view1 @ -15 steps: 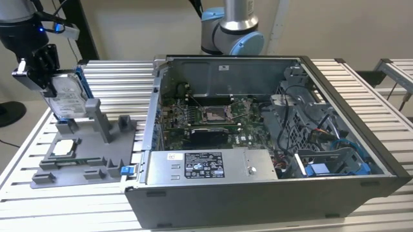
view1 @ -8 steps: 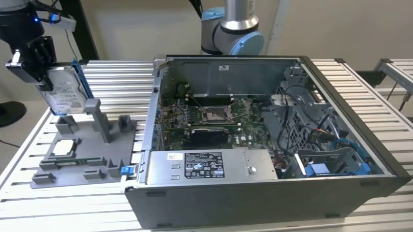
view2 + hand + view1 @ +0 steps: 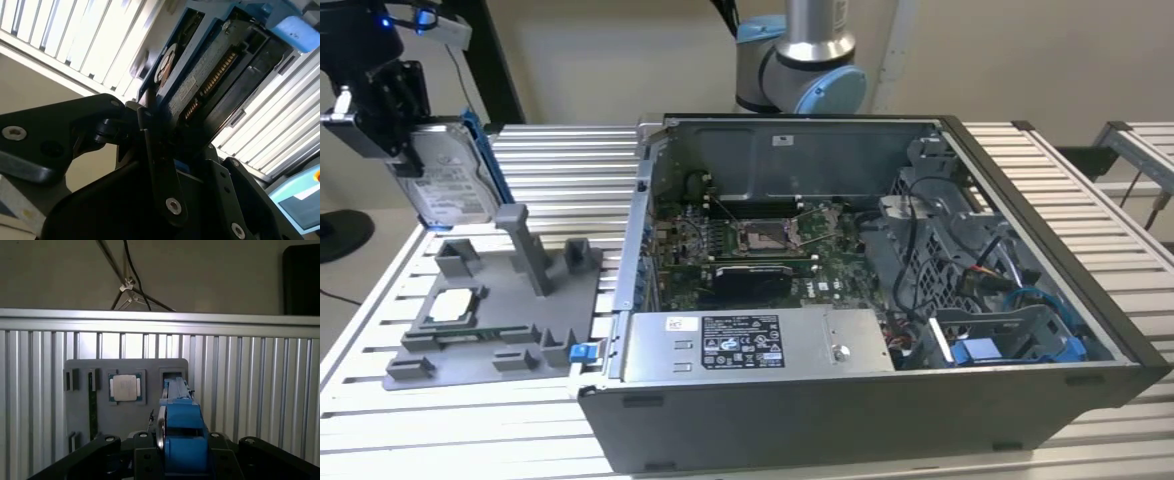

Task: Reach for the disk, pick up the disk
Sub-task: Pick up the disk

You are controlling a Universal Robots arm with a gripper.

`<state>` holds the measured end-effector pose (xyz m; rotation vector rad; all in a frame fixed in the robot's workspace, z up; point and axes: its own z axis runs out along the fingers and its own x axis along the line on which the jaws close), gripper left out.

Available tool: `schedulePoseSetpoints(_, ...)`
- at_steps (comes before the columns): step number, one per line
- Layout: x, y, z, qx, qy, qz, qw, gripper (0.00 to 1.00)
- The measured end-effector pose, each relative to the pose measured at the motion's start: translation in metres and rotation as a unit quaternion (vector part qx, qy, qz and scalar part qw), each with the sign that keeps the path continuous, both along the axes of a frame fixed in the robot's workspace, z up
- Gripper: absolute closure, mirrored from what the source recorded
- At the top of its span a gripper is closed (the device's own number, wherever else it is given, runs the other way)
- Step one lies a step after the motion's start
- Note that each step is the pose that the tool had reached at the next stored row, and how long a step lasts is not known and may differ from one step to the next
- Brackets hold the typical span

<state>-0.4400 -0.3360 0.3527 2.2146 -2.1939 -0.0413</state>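
The tool is clenching the disk, which is hanging on edge over the grey holder on the desk. A good pick-up is relying on a firm, centred hold and avoiding any tilting.

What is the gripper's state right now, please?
Gripper: jaws closed on the disk, holding it upright in the air, clear of the grey fixture.

No print on the disk label is legible.
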Motion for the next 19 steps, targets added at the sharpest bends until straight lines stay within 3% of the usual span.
schedulePoseSetpoints(12,0.0,0.0,0.0238,0.0,0.0,0.0,1.0,1.0)
schedulePoseSetpoints(19,0.0,0.0,0.0442,0.0,0.0001,0.0,1.0,1.0)
